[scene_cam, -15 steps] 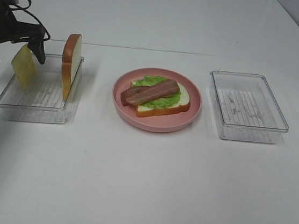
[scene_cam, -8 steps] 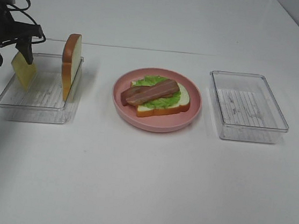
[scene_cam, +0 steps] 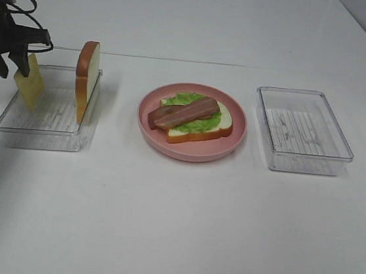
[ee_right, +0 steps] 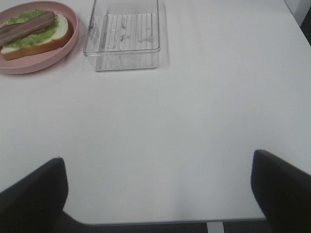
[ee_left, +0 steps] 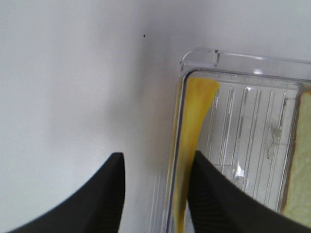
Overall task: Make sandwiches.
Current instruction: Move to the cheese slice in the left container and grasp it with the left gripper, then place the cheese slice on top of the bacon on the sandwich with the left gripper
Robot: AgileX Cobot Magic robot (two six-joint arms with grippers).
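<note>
At upper left, the left gripper (scene_cam: 13, 70) holds its fingers partly apart astride the leaning yellow cheese slice (scene_cam: 30, 86) in the clear tray (scene_cam: 45, 129), not clamped on it. The right gripper (ee_right: 158, 162) is spread wide, empty. The unfinished sandwich (scene_cam: 192, 115) lies on the pink plate (scene_cam: 188, 153), frame centre.

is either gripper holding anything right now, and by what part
Nothing is clamped. The left gripper straddles the upper edge of the cheese slice, fingers apart with a gap beside it. The right gripper is open and empty.
</note>
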